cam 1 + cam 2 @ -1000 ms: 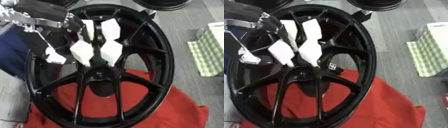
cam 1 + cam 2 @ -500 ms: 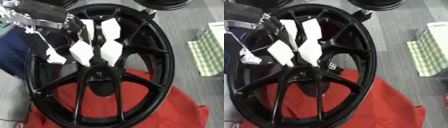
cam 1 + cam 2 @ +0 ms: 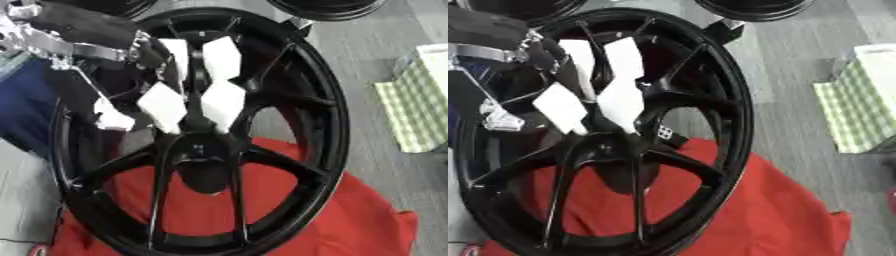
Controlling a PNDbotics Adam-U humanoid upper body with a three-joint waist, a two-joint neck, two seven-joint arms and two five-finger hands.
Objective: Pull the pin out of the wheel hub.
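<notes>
A large black wheel (image 3: 324, 115) lies on a red cloth (image 3: 350, 220), its spokes meeting at the hub (image 3: 199, 150) in the middle. My left hand (image 3: 188, 80) comes in from the upper left over the rim. Its dark fingers (image 3: 223, 102) bend down along the spokes, with their tips just above the hub. The thumb (image 3: 109, 119) stands apart to the left, over a gap between spokes. I cannot make out the pin; the hub's centre is dark and partly hidden by the fingers. My right hand is in no view.
More black wheels (image 3: 337, 7) lie at the far edge. A green checked cloth (image 3: 416, 110) sits on the grey floor to the right. Something blue (image 3: 26, 112) lies left of the wheel.
</notes>
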